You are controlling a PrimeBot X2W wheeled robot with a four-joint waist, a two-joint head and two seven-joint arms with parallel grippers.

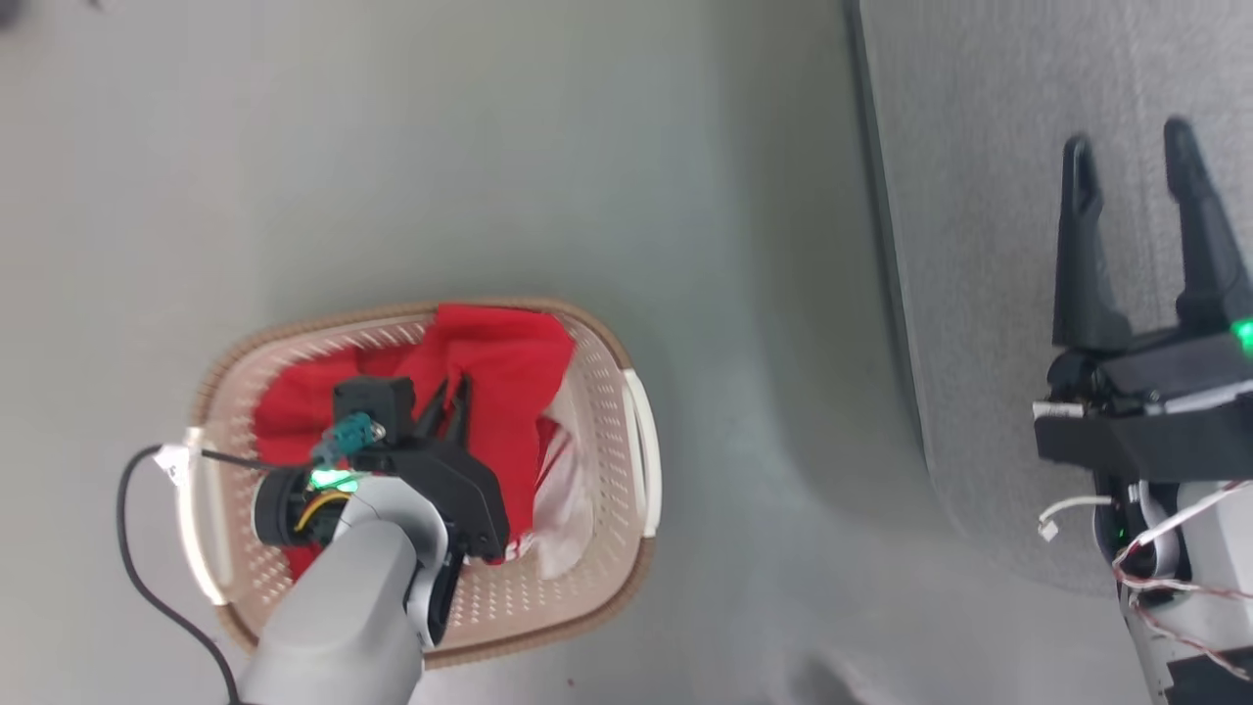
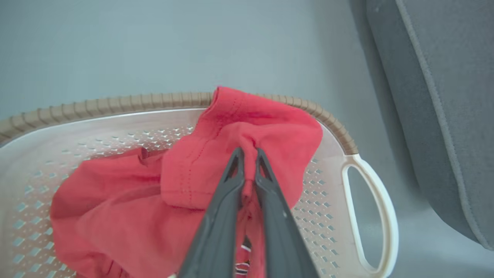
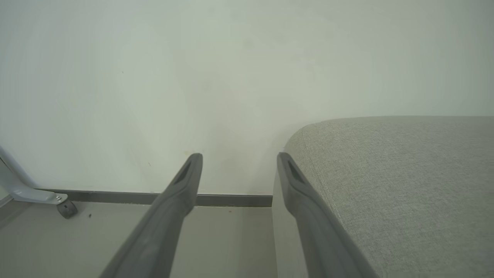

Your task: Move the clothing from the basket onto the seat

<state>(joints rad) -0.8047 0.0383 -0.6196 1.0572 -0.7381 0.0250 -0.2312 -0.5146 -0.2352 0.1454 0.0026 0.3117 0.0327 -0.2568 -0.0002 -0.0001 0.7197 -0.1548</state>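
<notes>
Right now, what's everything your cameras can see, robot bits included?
clothing: heap, pieces uncountable, red with white, in the basket
basket: one, cream with brown rim and white handles, on the floor
seat: one, grey, right of the basket
floor: grey-green, under the basket
wall: pale, beyond the seat
castor: one, dark, on the floor by the wall
left arm: pale grey, over the basket, jaws shut on the clothing
right arm: pale, by the seat, jaws open, holding nothing

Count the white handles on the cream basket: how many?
2. One white handle is at the oval cream plastic basket's end nearest the grey fabric seat; the other is at the opposite end, beside the thin black cable. Neither is hidden.
</notes>
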